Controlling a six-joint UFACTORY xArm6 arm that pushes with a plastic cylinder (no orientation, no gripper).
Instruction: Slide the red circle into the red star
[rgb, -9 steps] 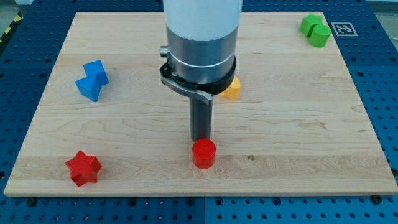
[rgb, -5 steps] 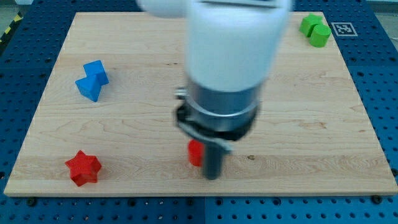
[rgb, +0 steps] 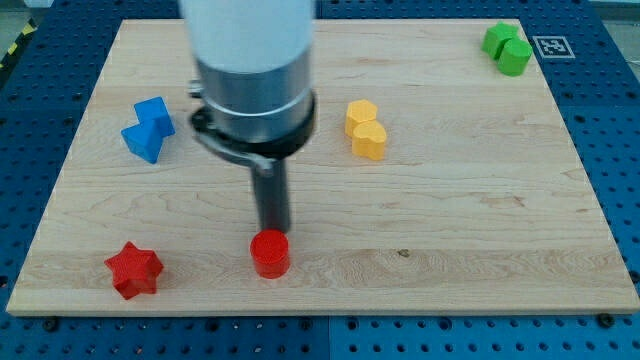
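1. Board (rgb: 470, 200) is pale wood with visible grain, sitting on a blue perforated table (rgb: 620, 150).
2. Red circle (rgb: 270, 253) is a short matte cylinder near the view's bottom edge, a bit left of centre.
3. Red star (rgb: 134, 269) is a chunky star in the same red, off to the circle's left, well apart from it, with bare wood between them.
4. My tip (rgb: 273, 231) is the end of a dark, smooth rod hanging under a shiny metal collar and a white arm body. It sits right at the circle's top side, touching or just about; can't tell which. It's a plain rod, so it holds nothing.
5. Blue block (rgb: 148, 128) sits up at the view's left; shape is hard to call, looks like two angular lumps joined.
6. Yellow block (rgb: 366, 129) is right of the arm, kind of two rounded lobes.
7. Green block (rgb: 508, 48) is in the top-right corner beside a small black-and-white marker (rgb: 549, 46).
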